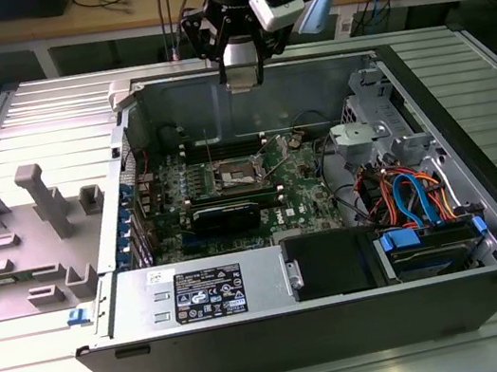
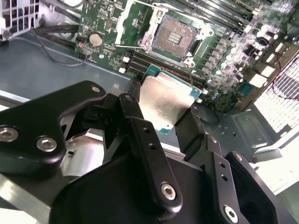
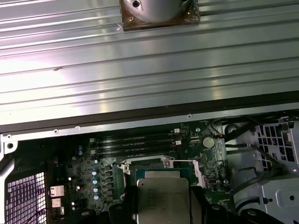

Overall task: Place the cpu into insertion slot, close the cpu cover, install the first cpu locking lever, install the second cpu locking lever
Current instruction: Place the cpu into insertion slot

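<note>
Two black fingers point(image 2: 132, 106) of the gripper point(image 2: 164, 109) clamp the cpu point(image 2: 166, 98), a small flat square chip with a silver-grey metal top and green rim, by opposite edges. In both wrist views you see it held clear above the green motherboard point(image 2: 105, 21).

In the second wrist view the insertion slot point(image 2: 176, 37), a square socket with dark centre and silvery rim, lies uncovered near the cpu. The cpu cover point(image 2: 120, 23), a thin silvery frame, stands swung open beside it.

In the first wrist view, faint marks on the cpu's top cannot be read.

In the exterior view you find the gripper high over the open black computer case point(image 1: 303, 330). A printed black-and-white label point(image 1: 208, 294) on the case's silver box is illegible.
</note>
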Robot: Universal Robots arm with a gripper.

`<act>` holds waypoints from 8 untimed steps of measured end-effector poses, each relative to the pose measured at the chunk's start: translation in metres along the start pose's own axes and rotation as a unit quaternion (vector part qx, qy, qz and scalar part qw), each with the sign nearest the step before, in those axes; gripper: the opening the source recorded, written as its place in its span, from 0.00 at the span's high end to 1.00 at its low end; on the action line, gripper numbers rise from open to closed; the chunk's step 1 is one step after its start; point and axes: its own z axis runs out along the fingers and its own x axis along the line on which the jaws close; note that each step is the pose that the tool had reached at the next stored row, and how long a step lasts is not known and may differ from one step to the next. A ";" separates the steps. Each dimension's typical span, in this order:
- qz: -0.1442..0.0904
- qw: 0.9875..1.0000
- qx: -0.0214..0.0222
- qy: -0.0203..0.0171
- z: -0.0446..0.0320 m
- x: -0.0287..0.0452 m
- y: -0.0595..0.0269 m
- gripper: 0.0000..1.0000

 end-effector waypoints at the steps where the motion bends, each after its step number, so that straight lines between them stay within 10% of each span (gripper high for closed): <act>1: 0.007 1.000 0.000 -0.001 0.0003 0.0000 0.0000 0.46; 8: 0.034 0.999 0.000 -0.003 0.0023 -0.0004 -0.0026 0.46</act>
